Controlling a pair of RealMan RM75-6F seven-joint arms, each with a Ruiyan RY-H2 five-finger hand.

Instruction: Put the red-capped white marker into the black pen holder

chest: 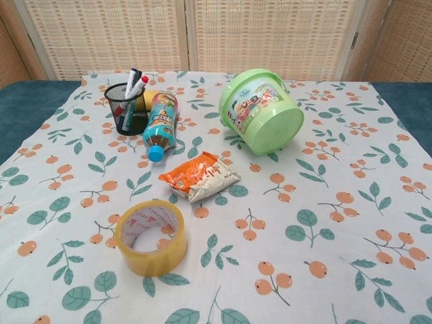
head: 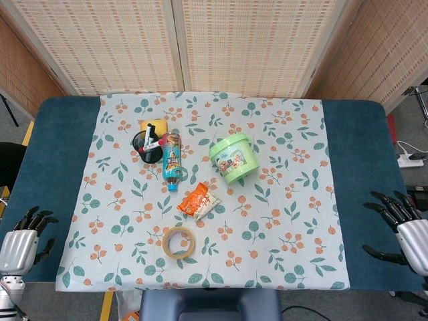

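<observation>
The black mesh pen holder (chest: 123,110) (head: 144,146) stands at the back left of the flowered cloth. The red-capped white marker (chest: 134,92) (head: 154,143) leans inside it, cap up, beside a black pen. My left hand (head: 19,244) hangs at the table's near left edge, fingers apart, holding nothing. Off the near right edge my right hand (head: 404,227) has its fingers spread and is empty. Neither hand shows in the chest view.
A blue bottle (chest: 158,126) lies right of the holder, with a yellow object (head: 156,125) behind it. A green bucket (chest: 262,112) lies tipped at centre right. An orange snack bag (chest: 200,177) and a tape roll (chest: 150,236) sit nearer the front.
</observation>
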